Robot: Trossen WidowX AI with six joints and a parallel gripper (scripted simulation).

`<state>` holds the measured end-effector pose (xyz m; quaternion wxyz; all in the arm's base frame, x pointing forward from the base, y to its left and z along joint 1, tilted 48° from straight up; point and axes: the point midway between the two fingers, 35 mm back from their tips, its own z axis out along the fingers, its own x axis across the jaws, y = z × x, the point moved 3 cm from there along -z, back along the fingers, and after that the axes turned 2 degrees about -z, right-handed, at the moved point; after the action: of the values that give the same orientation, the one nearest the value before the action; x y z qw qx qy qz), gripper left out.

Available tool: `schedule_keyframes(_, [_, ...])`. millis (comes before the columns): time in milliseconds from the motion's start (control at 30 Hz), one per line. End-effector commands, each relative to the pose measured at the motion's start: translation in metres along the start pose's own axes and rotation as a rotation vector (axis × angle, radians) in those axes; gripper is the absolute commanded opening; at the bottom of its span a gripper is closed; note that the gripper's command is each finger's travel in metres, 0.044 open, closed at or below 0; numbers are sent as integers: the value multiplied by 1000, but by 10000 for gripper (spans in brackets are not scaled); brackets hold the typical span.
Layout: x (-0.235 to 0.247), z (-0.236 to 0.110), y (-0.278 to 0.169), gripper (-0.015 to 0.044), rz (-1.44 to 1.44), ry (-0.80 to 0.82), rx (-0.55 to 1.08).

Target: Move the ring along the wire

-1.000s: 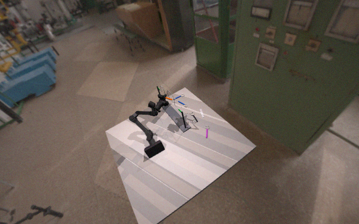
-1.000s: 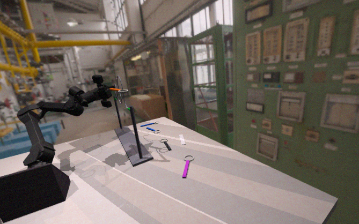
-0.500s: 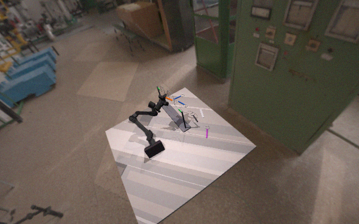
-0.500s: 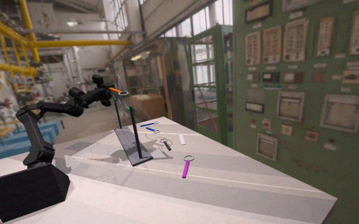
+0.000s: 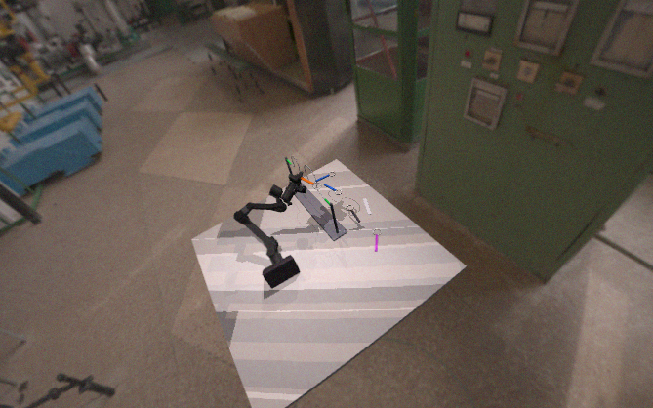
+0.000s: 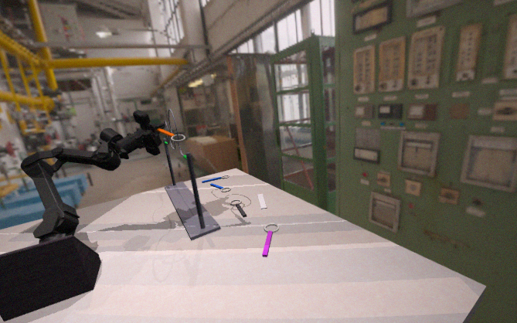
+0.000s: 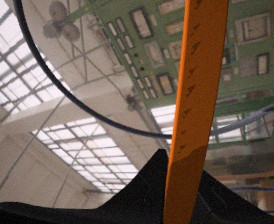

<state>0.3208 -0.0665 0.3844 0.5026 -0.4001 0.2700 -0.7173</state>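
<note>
Top view: the arm reaches from its black base across the counter to the far end of a grey plate that carries two dark posts, each tipped green. The jaws are closed on the orange handle, which sticks out just past the gripper near the far post. Two blue-handled rings, a black-handled one, a white strip and a magenta-handled ring lie on the counter beyond the plate. Exterior view: the gripper holds the handle level, high above the counter, and the ring hangs at its outer end, close beside the far post's green tip and above the near post. The thin wire loops there; whether it touches the ring is too fine to tell. Wrist view: the handle runs up from between the dark jaws, and the wire curves across behind it.
</note>
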Motion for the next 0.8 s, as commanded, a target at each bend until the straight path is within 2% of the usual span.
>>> schedule_keyframes(0, [-6,-2,-2,-150,-21,-7,5])
schedule_keyframes(767, [-65,-16,8,-150,-388,-208,62])
